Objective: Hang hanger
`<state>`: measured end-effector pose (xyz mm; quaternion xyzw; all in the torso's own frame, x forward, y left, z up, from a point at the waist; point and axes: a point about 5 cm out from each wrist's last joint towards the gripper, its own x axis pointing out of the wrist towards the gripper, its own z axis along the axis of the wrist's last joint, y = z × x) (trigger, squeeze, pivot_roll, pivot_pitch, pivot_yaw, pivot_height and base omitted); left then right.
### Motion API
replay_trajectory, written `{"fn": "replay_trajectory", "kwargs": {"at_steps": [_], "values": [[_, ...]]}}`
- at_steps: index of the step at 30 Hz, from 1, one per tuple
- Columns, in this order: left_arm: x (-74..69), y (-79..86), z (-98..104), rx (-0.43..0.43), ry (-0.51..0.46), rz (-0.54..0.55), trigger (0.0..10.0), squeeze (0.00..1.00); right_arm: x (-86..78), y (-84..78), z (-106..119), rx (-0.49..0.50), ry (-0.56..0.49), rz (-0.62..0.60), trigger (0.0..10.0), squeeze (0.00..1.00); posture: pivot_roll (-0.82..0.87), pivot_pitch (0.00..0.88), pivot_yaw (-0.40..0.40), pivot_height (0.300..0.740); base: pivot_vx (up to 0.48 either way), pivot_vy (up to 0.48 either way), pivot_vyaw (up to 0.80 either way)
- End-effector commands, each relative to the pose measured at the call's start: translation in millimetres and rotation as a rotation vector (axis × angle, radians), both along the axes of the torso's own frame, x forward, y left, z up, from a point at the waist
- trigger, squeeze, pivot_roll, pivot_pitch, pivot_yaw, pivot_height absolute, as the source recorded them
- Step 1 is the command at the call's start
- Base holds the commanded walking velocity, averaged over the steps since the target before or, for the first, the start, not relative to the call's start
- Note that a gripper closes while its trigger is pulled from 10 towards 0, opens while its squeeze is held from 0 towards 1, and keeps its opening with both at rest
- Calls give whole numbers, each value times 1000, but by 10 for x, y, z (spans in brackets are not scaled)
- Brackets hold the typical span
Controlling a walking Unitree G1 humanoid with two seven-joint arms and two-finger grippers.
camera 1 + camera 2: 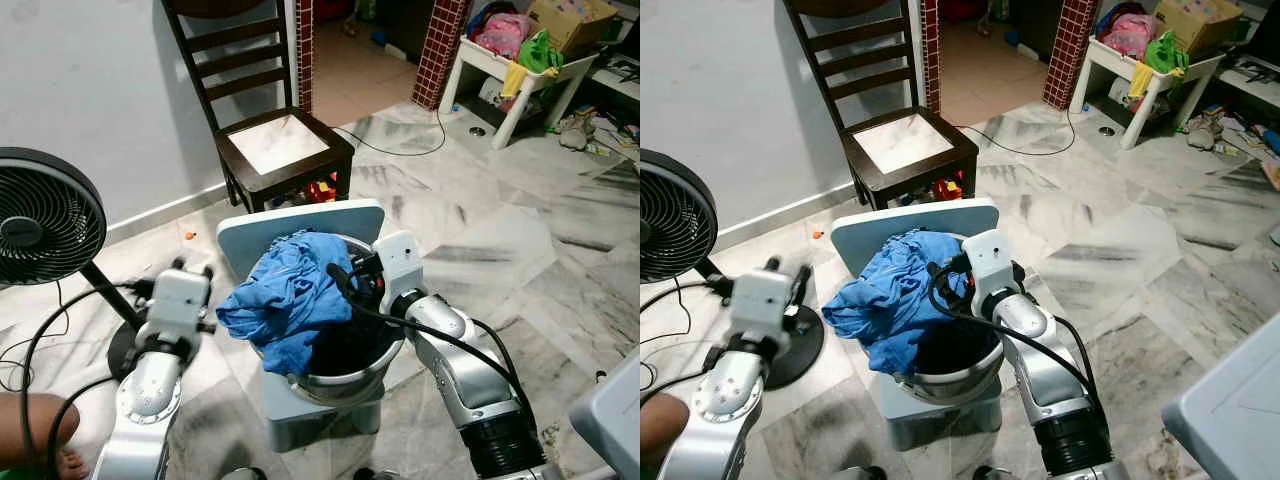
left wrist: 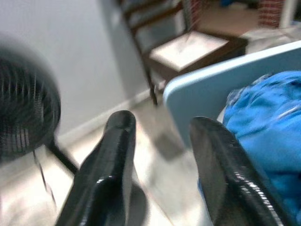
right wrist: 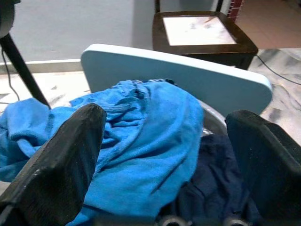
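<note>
At far left, black round-caged pedestal fan [image 1: 40, 215] on a slanted black pole, standing on the grey-veined marble floor [image 1: 480, 250]; black cable trails from it. A person's bare knee and foot [image 1: 45, 435] at the bottom left corner.

Left gripper [image 2: 162, 141] raised beside the basin's left side, near the cloth but not touching; wrist view shows its two black fingers [image 2: 113, 155] parted with nothing between them, released.

Centre: round metal basin [image 1: 335, 380] sitting on a pale blue plastic stool-like stand [image 1: 300, 225], whose flat panel rises behind the basin. Crumpled bright blue cloth garment [image 1: 285, 295] drapes over the basin's left rim and hangs down outside it. Dark navy fabric [image 3: 211, 197] lies inside the basin under and to the right of the blue one.

Behind: dark brown wooden ladder-back chair [image 1: 280, 145] with a pale seat panel, against the grey wall.

Right gripper [image 3: 164, 155] poised over the basin's right rim, pointing across the blue garment; fingers spread wide, released, holding nothing. Black cable loops along that arm.

Hanger: cannot make one out anywhere in these frames.

Far right background: white table [image 1: 520, 80] piled with pink and green clothes and a cardboard box
</note>
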<state>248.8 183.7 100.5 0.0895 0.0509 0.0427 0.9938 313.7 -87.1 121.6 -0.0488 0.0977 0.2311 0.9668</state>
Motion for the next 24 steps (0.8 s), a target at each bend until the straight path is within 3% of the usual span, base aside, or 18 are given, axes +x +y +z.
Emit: {"fn": "replay_trajectory", "kwargs": {"at_steps": [1, 2, 7, 15, 16, 17, 24], "values": [[5, 38, -71, -71, 45, 40, 10000, 1000, 20, 23, 33, 6, -16, -4, 10000, 0, 93, 80, 0, 740, 0, 0, 0], [39, 17, -115, -129, 70, 51, 10000, 1000, 19, 32, 37, 8, -18, -1, 10000, 0, 87, 79, -1, 740, 0, 0, 0], [186, -99, -189, -223, 110, 32, 10000, 1000, 17, -3, 41, 1, -22, -5, 10000, 0, 69, 81, 0, 740, 0, 0, 0], [416, -136, -326, -212, 187, -20, 10000, 1000, -23, -95, 30, -16, -19, -23, 10000, 0, 39, 101, -3, 740, 0, 0, 0], [433, -140, -351, -217, 204, -29, 10000, 694, -29, -94, 30, -17, -18, -22, 10000, 0, 33, 107, -6, 740, 0, 0, 0], [451, -141, -376, -226, 221, -35, 10000, 0, -34, -91, 30, -17, -17, -21, 10000, 0, 31, 108, -7, 740, 0, 0, 0], [622, -180, -484, -282, 303, -66, 10000, 0, -44, -108, 55, -25, -17, -15, 10000, 0, 14, 118, -13, 740, 0, 0, 0]]}}
